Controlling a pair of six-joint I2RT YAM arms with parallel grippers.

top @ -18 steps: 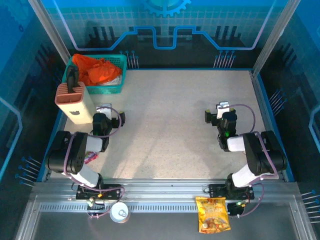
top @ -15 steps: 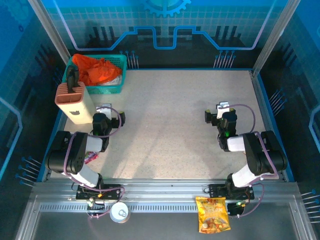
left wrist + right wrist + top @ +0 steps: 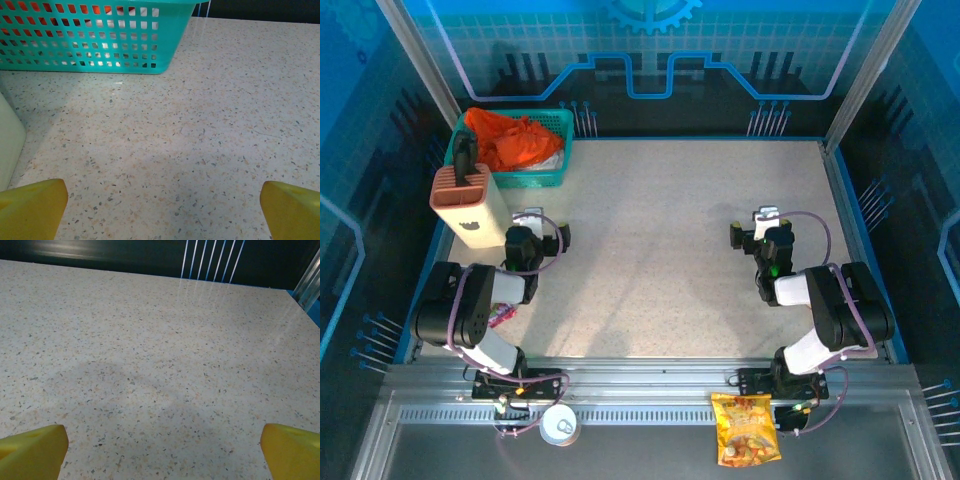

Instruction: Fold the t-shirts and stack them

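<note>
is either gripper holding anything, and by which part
Nothing is held. The left gripper and right gripper stand open, and the t-shirts lie in the basket.

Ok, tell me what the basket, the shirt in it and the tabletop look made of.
Basket: teal plastic, likely moulded, going by its even grid of square holes. T-shirt: thin matte orange cloth, bunched in soft folds. Tabletop: smooth speckled stone or stone-look laminate, with a faint sheen.
</note>
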